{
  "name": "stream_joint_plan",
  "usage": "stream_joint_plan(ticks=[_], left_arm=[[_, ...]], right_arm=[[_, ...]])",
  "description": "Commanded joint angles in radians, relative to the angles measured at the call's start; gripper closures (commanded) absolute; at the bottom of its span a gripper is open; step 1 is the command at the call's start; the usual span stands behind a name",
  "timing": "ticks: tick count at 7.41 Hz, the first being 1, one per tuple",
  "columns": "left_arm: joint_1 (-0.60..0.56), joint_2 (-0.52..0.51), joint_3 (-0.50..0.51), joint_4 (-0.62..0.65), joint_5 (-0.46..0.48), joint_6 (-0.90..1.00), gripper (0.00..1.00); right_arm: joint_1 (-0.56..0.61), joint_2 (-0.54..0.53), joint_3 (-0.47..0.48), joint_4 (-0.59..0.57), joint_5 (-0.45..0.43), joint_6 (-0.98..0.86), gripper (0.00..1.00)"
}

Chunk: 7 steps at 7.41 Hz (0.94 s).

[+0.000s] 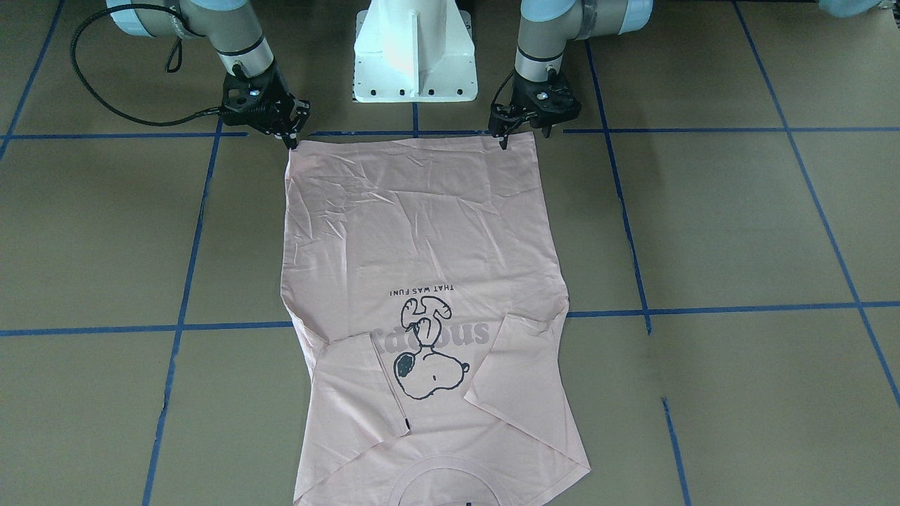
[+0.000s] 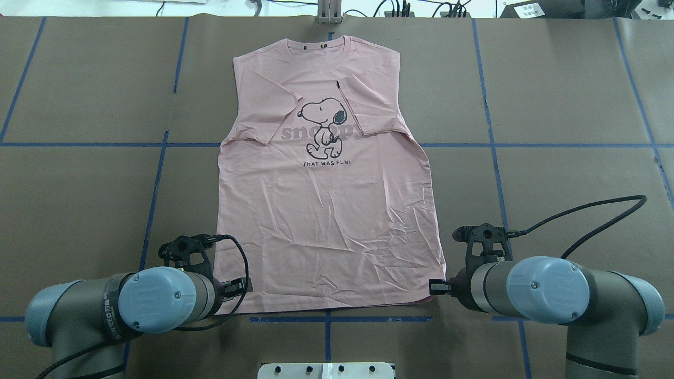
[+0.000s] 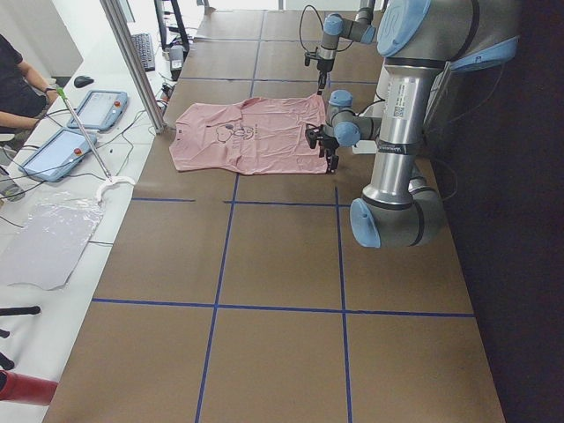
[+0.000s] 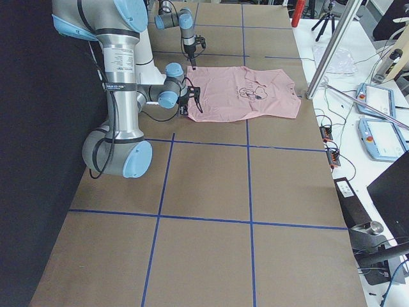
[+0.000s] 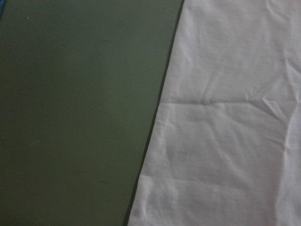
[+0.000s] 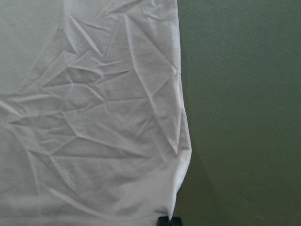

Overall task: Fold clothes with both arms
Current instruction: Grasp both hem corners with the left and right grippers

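At the T-shirt hem corners sit left fingers, right fingers; grasp unclear.

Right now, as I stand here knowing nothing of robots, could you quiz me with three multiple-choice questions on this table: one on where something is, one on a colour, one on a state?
1. Where are the left gripper and right gripper?
A) At the collar
B) At the two hem corners of the T-shirt nearest the robot
C) Over the sleeves

2. What colour is the T-shirt?
A) Pale pink
B) Blue
C) Green

3. How does it lie?
A) Heaped
B) Hanging in the air
C) Flat on the table, dog print up, both sleeves folded inward

Answers:
1 B: the front view shows each gripper at a hem corner.
2 A: the overhead view shows pink cloth.
3 C: the overhead view shows it spread out, sleeves over the chest.
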Motion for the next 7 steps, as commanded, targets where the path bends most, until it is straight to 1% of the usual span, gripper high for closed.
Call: stream_joint_plan(ticks=[1, 4, 5, 6, 7], left_arm=[[0.006, 0.027, 0.001, -0.003, 0.0, 0.001, 0.01], [0.021, 0.024, 0.003, -0.004, -0.002, -0.002, 0.04], [0.025, 0.024, 0.004, -0.008, -0.002, -0.002, 0.15], [0.025, 0.018, 0.004, -0.008, -0.002, -0.004, 0.36], [0.025, 0.016, 0.003, -0.008, -0.003, -0.004, 0.54]], right_arm=[[0.001, 0.0, 0.002, 0.001, 0.0, 0.0, 1.0], [0.006, -0.002, 0.002, 0.001, 0.002, -0.003, 1.0], [0.007, -0.002, 0.002, -0.001, 0.002, -0.003, 1.0], [0.006, -0.002, 0.002, -0.001, 0.002, -0.005, 1.0], [0.006, -0.002, 0.002, 0.001, 0.003, -0.005, 1.0]])
